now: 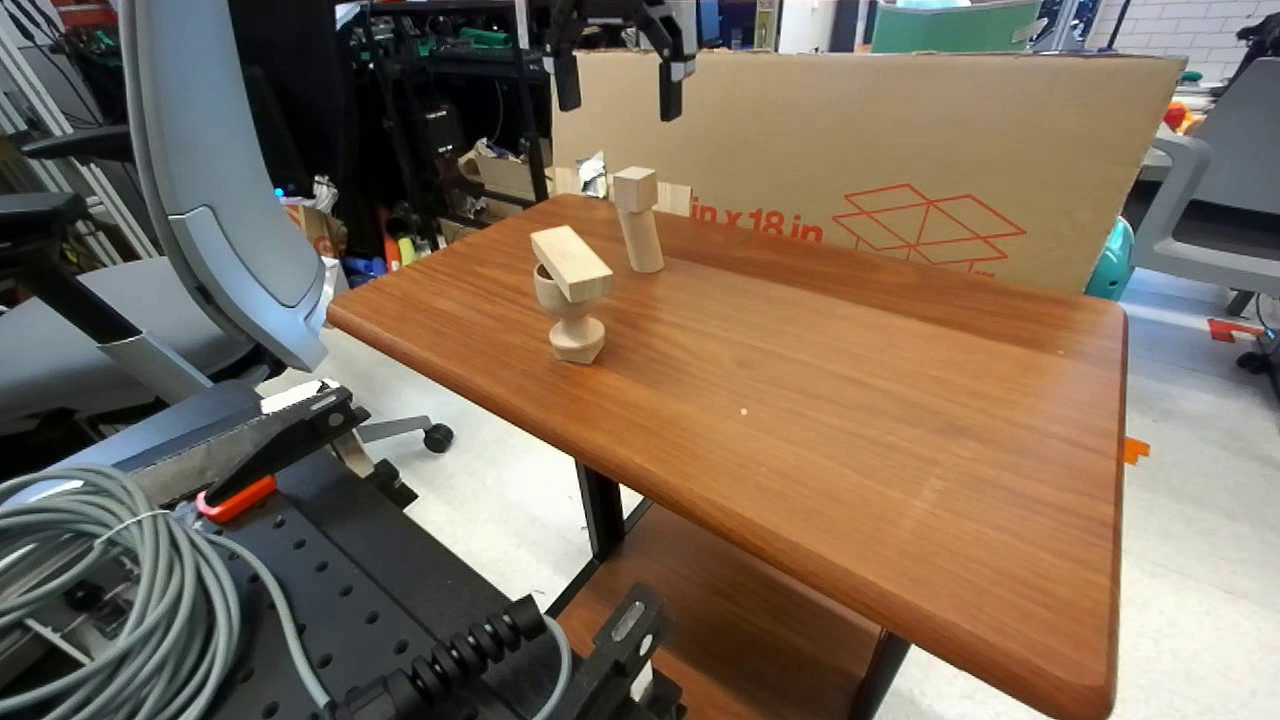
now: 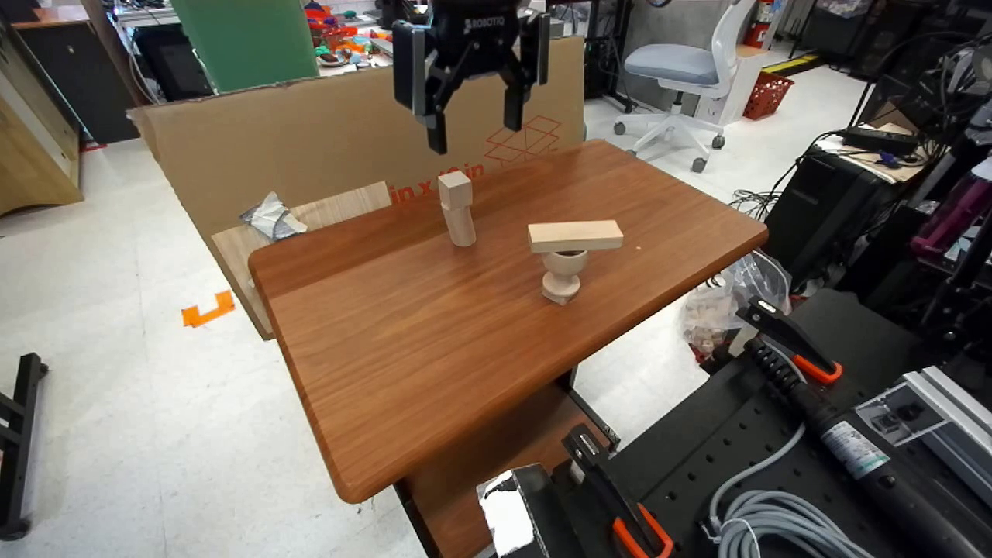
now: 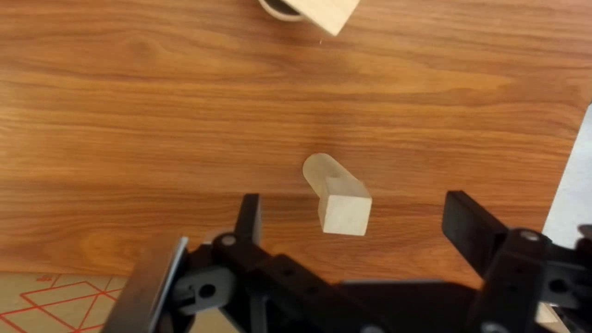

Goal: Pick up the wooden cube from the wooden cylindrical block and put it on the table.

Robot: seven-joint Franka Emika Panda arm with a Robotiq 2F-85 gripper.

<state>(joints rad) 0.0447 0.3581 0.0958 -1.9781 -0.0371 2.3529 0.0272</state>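
- Black bench (image 1: 340, 560) nearest, lower left of an exterior view; grey cable (image 1: 205, 600) coiled on it.
- Beyond, the table (image 1: 830, 430), from centre to right of the frame; its broad right part would likely suit the setting-down.
- Left of centre, a cup (image 1: 575, 335) on the table; a block (image 1: 570, 262) lies across its mouth; both best avoided.
- Farther back, upper middle, the cylinder (image 1: 642, 240) stands on the table; the cube (image 1: 635, 189) sits on its top, ungripped.
- Above, at the top edge, the gripper (image 1: 620, 100) hangs with fingers spread wide, nothing held; in the wrist view they show either side of the cube, lower middle, not touching it.
- Step in hand, as I judge: the approach, grasp not yet made; next calls for a steady descent until the fingers straddle the cube, then closing on its sides without knocking the cylinder; a straight lift should precede any sideways travel.
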